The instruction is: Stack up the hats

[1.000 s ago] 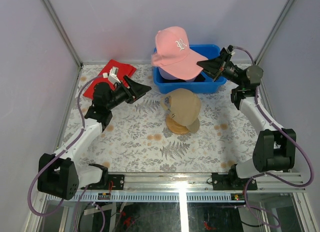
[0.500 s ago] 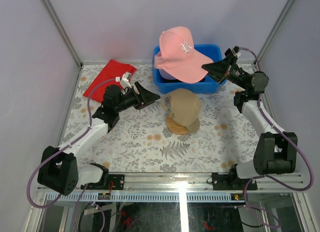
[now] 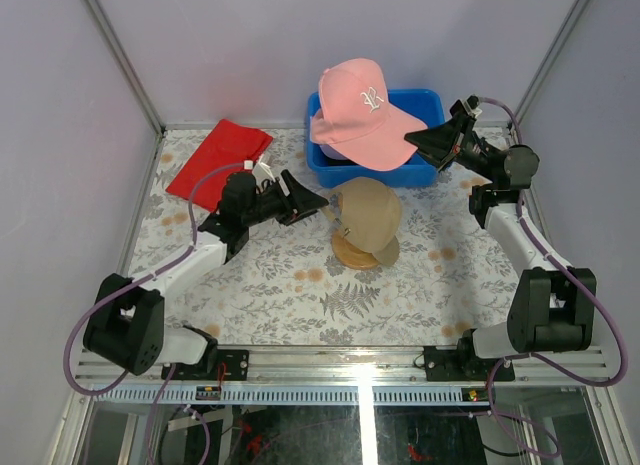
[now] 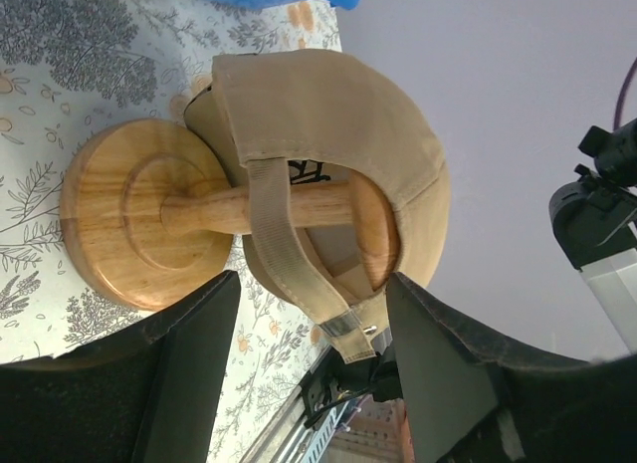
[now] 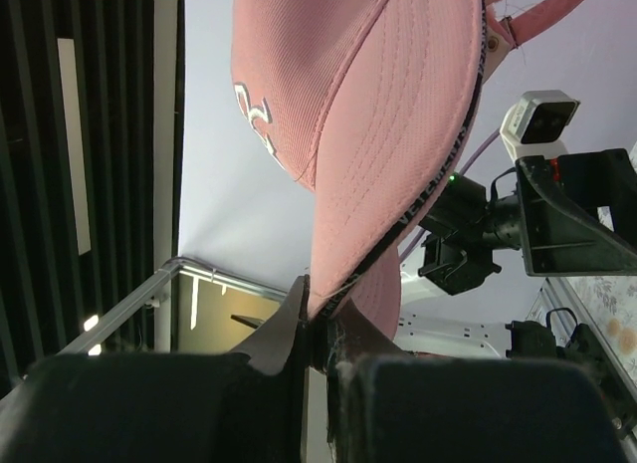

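Above the blue bin (image 3: 430, 103): the pink cap (image 3: 360, 100) hangs in the air, pinched at its brim edge by the right gripper (image 3: 412, 137), whose jaws are pressed together on the fabric.
Middle of the table (image 3: 280, 275): the tan cap (image 3: 368, 210) sits on the wooden stand (image 3: 352, 253), just in front of the bin.
Left gripper (image 3: 318, 200): part open and holding nothing, its tips just beside the tan cap's back strap, with no contact that I can make out.
Step in hand: probably the reach — bringing the left gripper in to the tan cap.
Next move: close the left gripper on the tan cap's back strap. The part-open left gripper looks placed to steady the tan cap.
Inside the bin: something dark and purple lies under the pink cap, too hidden to name.
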Controlling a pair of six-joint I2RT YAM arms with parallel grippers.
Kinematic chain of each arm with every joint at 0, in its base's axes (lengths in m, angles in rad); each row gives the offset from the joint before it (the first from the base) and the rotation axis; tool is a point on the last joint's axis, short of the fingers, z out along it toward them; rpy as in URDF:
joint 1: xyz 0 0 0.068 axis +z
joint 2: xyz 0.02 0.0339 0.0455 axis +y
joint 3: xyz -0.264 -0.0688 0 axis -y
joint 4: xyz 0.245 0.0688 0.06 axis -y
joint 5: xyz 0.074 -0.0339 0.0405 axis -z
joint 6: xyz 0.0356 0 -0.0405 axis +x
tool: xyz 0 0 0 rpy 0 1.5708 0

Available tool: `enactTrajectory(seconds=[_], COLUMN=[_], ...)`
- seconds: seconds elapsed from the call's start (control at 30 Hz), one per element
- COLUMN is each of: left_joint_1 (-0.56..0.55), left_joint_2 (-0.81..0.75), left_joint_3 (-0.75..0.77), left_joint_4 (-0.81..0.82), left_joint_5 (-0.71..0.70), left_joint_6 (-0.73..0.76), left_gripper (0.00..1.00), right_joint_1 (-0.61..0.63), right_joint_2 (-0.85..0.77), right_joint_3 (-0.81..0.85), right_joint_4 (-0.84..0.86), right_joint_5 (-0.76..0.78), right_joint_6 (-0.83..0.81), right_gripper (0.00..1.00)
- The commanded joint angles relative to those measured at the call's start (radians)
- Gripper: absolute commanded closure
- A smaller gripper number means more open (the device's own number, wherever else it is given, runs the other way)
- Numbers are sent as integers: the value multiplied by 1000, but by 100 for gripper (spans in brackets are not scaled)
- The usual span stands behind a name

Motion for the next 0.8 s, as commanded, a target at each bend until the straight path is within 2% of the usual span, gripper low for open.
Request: enactTrajectory(seconds=[0.0,0.33,0.57,0.63,0.7,0.77], left_joint_1=[-19,-33,-40,-42,-42,-42], left_joint_2=[29,57,112,132,150,161], left_joint_3=[7,10,26,32,40,46], left_joint_4=[62,84,109,116,114,100], left_joint_5=[-23,-66,-67,-66,-62,-58], left_joint_6=[-11,-44,-70,-72,-70,-60], left_gripper=[41,50,53,61,80,90], right_joint_1=[-5,-6,-6,-6,-6,-4], right_joint_2=[-52,-59,-74,-78,-79,-76], right_joint_3=[10,-1,-37,-46,-52,-58], right_joint_4=[40,7,-22,-26,-34,-39], right_joint_5=[-5,-23,-46,-48,-54,-59], right_joint_6=[145,108,72,67,58,49], right_gripper=[100,100,100,100,100,100])
